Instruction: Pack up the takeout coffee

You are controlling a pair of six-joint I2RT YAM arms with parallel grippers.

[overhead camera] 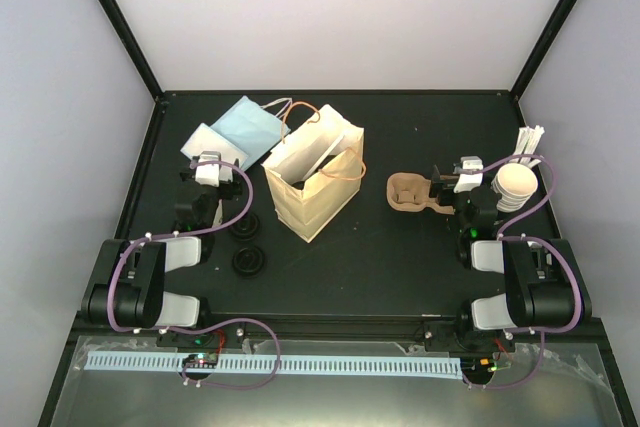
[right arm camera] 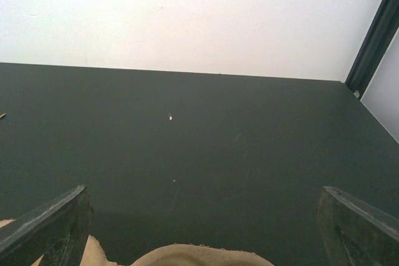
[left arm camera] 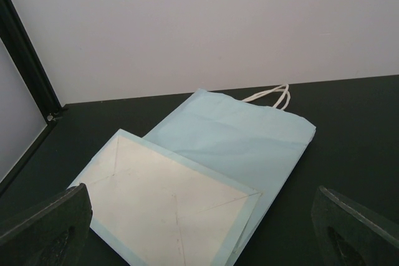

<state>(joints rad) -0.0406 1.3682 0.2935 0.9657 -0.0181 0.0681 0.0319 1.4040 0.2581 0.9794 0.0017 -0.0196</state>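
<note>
At far right, the cup [overhead camera: 516, 185] stands free just beside the right gripper [right arm camera: 202, 222], which gapes wide and empty by the carrier [overhead camera: 408, 192]; the left gripper [left arm camera: 199, 232] is likewise wide and empty. Step judged: first reach. The next move needs the right jaws squared around the cup's wall.

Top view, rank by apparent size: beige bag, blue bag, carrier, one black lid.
1. beige bag, upright and so nearer the camera, but clearly the largest
2. blue bag
3. carrier
4. lid; both lids look alike
</note>
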